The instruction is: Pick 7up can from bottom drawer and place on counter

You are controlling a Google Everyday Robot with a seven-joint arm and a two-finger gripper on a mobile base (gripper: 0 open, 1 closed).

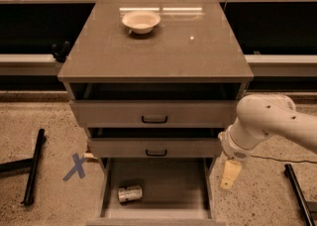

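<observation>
The 7up can (130,194) lies on its side on the floor of the open bottom drawer (163,183), at its left front. The counter (156,46) is the glossy grey-brown top of the cabinet, with a shallow white bowl (141,21) near its back. My gripper (229,176) hangs from the white arm (265,123) just outside the drawer's right wall, to the right of the can and above floor level. It holds nothing.
Two upper drawers with black handles (154,119) sit slightly open above the bottom one. A blue X mark (76,166) is on the speckled floor at the left, beside a black bar (33,166). Another black bar (297,190) lies at the right.
</observation>
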